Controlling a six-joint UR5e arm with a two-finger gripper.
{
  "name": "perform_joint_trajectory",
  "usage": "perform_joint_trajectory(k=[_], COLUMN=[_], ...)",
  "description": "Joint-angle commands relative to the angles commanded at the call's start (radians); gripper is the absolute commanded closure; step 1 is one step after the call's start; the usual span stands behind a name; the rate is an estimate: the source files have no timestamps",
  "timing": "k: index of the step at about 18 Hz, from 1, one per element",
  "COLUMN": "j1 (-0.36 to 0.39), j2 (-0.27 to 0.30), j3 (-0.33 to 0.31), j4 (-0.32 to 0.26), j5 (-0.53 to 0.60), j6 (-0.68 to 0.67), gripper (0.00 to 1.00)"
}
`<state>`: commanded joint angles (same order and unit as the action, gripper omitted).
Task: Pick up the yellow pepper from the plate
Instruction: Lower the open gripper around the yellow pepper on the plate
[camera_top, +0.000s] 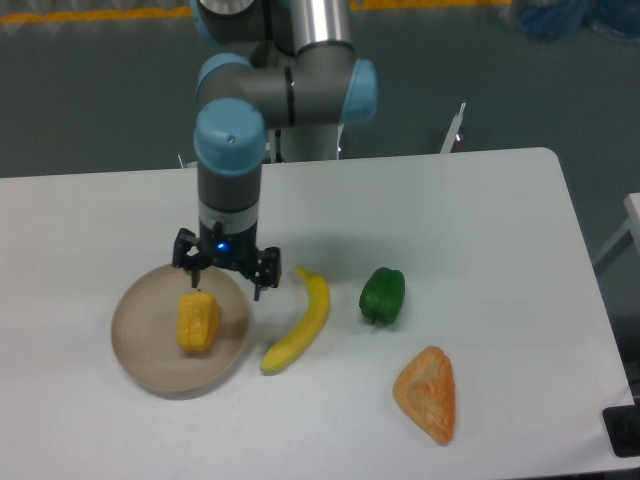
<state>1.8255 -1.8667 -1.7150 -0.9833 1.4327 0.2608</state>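
Note:
The yellow pepper (198, 321) lies on the beige round plate (150, 350) at the table's front left. My gripper (226, 283) hangs well above the plate's far right rim, up and to the right of the pepper. Its fingers (259, 287) are spread apart and hold nothing. In the image the left fingertip shows close to the pepper's top end, and I cannot tell whether it touches it.
A curved yellow banana (301, 321) lies just right of the plate. A green pepper (382, 296) sits further right. An orange-tan wedge-shaped food item (428, 393) lies at the front right. The arm's base stands at the back edge.

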Motion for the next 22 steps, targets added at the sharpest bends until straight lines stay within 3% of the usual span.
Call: perform_joint_trajectory(k=[3, 14, 15, 17, 20, 22], j1=[-0.025, -0.066, -0.066, -0.068, -0.069, -0.071], j2=[-0.022, -0.077, -0.087, -0.088, -0.085, -0.088], j3=[-0.028, -0.031, -0.025, -0.021, -0.023, -0.026], j4=[0.052, 0.066, 0.069, 0.071, 0.071, 0.069], j5=[0.003, 0.026, 0.035, 0.038, 0.038, 0.040], j6=[0.000, 0.000, 0.002, 0.003, 0.003, 0.003], gripper=[0.00, 0.00, 0.04, 0.31, 0.52, 0.59])
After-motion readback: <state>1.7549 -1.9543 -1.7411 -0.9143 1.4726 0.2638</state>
